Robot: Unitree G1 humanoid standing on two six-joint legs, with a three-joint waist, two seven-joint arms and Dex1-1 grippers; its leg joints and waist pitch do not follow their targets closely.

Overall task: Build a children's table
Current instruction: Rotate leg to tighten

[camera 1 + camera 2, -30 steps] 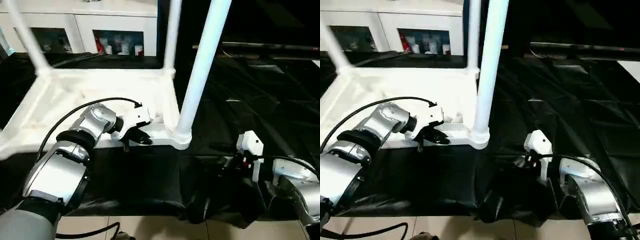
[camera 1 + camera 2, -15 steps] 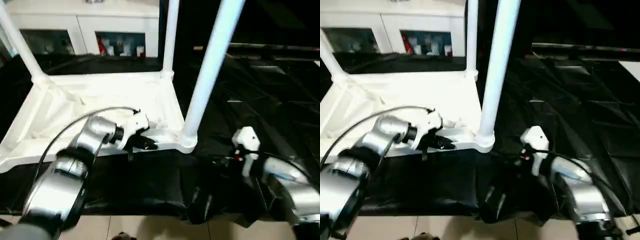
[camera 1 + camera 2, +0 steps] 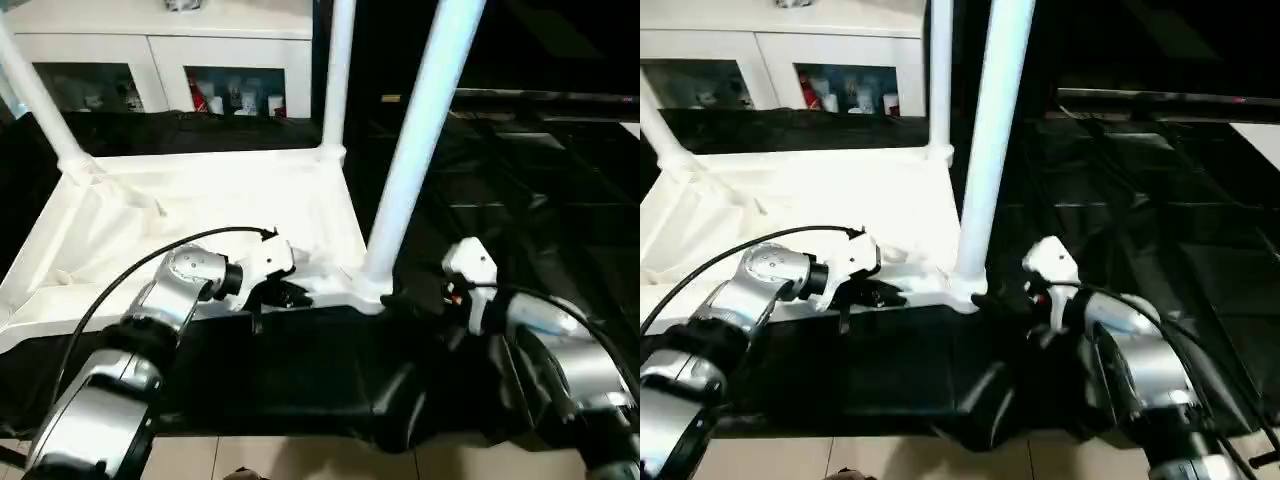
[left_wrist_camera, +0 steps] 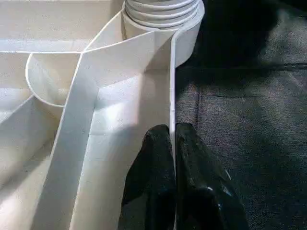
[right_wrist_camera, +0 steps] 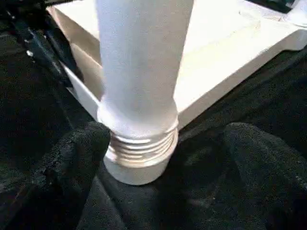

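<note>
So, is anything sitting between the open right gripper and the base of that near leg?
Nothing visible. In the right wrist view the near leg rises from its threaded base just ahead of the open right gripper, with bare black cloth between the fingers.

Near leg (image 3: 415, 150) blocks right gripper (image 3: 992, 298) path — open black cloth (image 3: 540, 190) beside it, rightward.

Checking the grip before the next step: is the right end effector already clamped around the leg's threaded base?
No. The right end effector's fingers stand wide apart on either side of the leg, clear of its threaded base.
</note>
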